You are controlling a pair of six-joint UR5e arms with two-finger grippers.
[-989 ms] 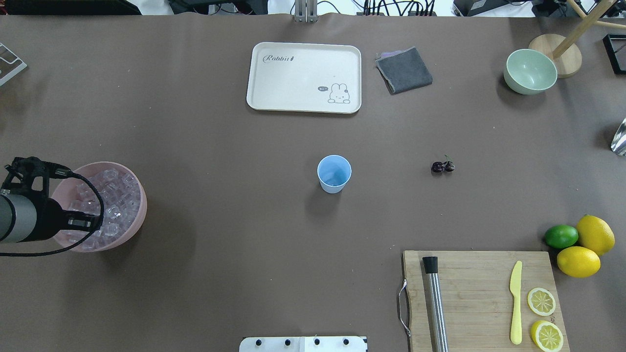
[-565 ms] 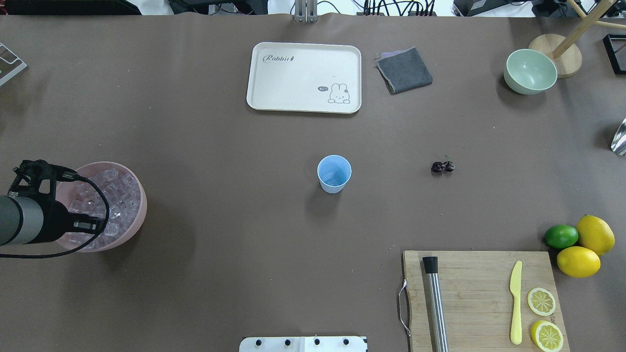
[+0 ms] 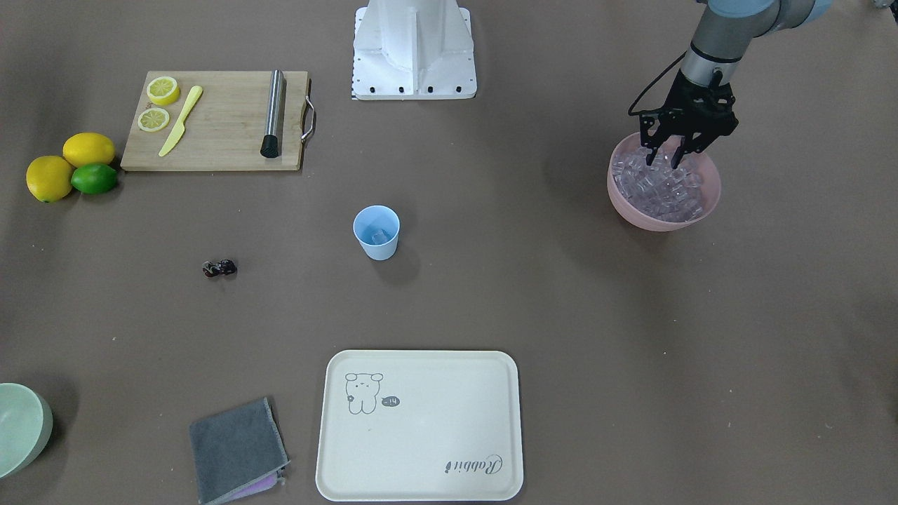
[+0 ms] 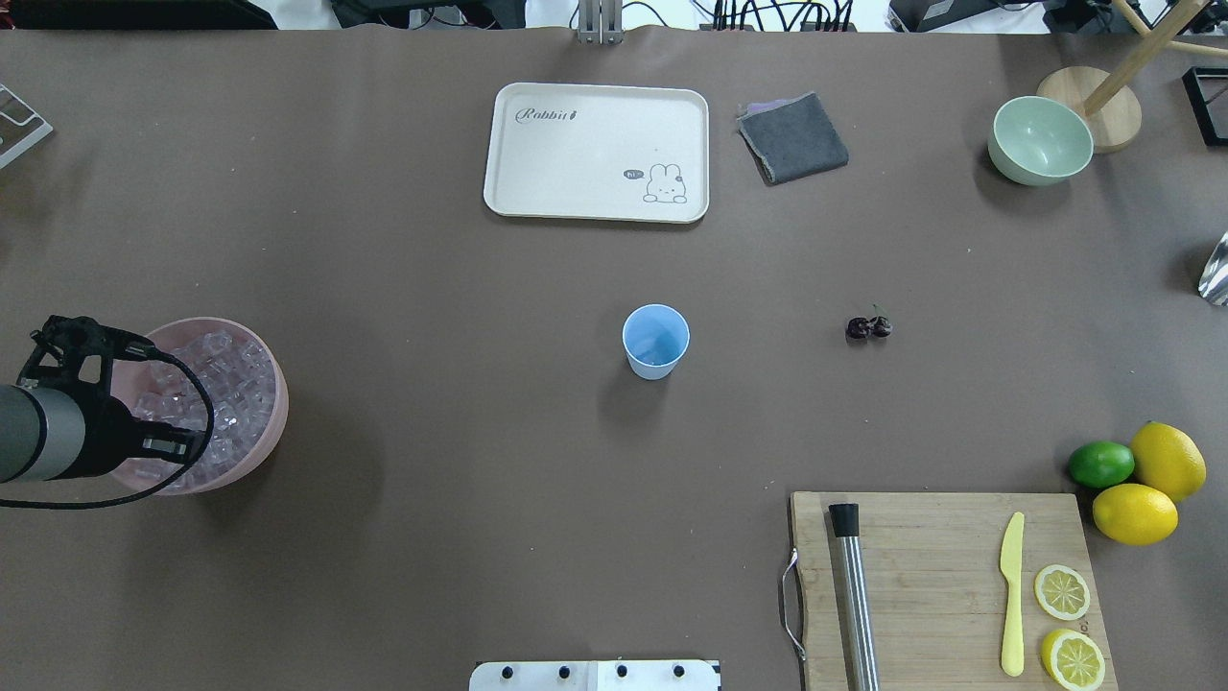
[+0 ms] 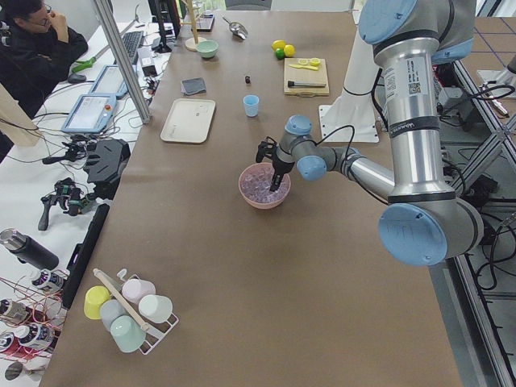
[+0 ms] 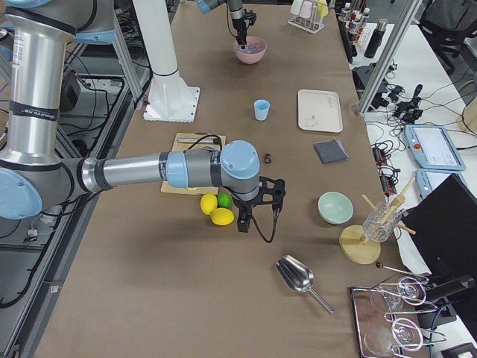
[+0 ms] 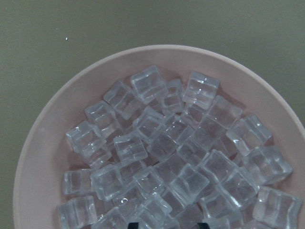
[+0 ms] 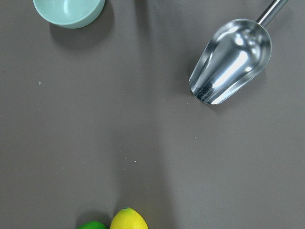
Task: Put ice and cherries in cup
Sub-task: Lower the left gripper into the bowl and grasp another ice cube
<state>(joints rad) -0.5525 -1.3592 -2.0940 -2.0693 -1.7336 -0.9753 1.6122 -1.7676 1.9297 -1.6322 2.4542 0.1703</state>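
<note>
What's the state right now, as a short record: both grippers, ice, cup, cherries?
left gripper: open, fingertips down at the top of the ice in the pink bowl; nothing gripped that I can see
right gripper: above the table beside the lemons; open or shut cannot be told
cup: upright mid-table, at least one ice cube inside
cherries: lying on the table, apart from the cup, not yet in it
left to do: cherries into the cup, perhaps more ice

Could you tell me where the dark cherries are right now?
In the overhead view, the dark glossy cherries lie on the brown table, to the right of the light blue plastic cup.
</note>
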